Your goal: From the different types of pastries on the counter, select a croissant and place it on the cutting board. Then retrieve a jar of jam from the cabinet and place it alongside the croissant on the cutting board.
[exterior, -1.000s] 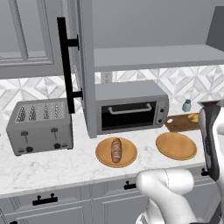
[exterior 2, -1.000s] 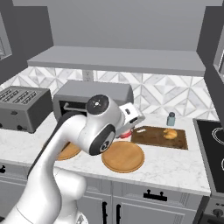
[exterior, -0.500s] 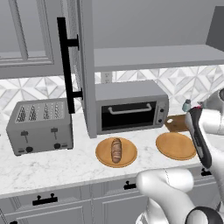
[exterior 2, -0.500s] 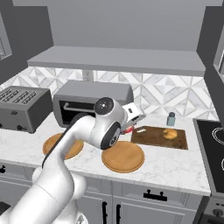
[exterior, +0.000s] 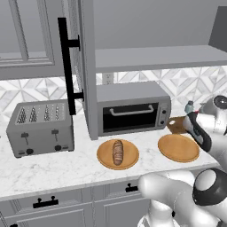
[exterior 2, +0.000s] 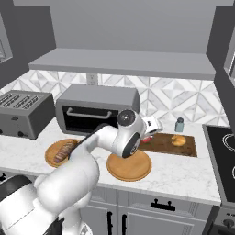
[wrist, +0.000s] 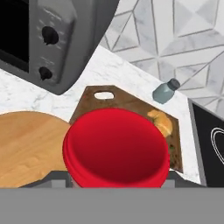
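i have the jar of jam in the fingers, which are closed on it; in the hand view its red lid sits right up against the lens, and in the right base view a bit of red shows at the end of the arm. the jar hangs over the left end of the cutting board, the end with the handle slot, above the board and not set down as far as i can tell.

the croissant lies on the right part of the board, apart from the jar. in the hand view i see it peeking out past the lid's rim. the small grey-blue bottle stands upright on the worktop just behind the board, by the tiled wall.

just in front of the board is an empty round wooden plate. well to its left a second round plate carries the dark brown loaf. the toaster oven sits behind the plates, the toaster further left. the cabinet door stands open above them, its black bar handle facing me in the left base view.
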Available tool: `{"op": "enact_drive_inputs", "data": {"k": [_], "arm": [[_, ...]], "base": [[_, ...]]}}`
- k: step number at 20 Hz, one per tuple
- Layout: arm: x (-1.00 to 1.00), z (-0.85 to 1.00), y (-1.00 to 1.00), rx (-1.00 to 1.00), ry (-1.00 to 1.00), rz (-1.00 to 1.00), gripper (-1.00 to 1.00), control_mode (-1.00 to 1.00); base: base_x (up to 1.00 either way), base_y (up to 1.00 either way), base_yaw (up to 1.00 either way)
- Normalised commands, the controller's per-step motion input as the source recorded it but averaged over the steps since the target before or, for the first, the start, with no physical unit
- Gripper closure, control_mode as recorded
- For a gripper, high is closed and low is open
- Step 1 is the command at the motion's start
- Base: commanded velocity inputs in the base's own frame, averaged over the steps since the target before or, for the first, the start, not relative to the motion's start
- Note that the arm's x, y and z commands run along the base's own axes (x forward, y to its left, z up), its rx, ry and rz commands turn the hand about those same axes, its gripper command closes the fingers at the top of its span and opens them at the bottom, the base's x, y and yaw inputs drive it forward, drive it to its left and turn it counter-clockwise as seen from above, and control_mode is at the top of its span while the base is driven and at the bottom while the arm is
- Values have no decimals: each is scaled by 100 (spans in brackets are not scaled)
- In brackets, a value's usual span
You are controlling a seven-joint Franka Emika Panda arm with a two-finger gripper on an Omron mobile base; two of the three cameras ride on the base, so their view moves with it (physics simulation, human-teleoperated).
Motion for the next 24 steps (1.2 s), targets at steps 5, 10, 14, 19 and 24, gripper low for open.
{"op": "enact_drive_inputs", "data": {"k": [5,10,14,19,24], "arm": [[59,-26,-33,14,0,-2,100,-100],[79,-26,-9,3,0,-3,100,-100],[49,-43,-24,1,0,-7,100,-100],[20,-38,-51,9,0,-5,100,-100],[16,-31,-55,11,0,-4,100,-100]], "base": [[0,0,0],[0,0,0],[0,0,0],[0,0,0],[0,0,0]]}}
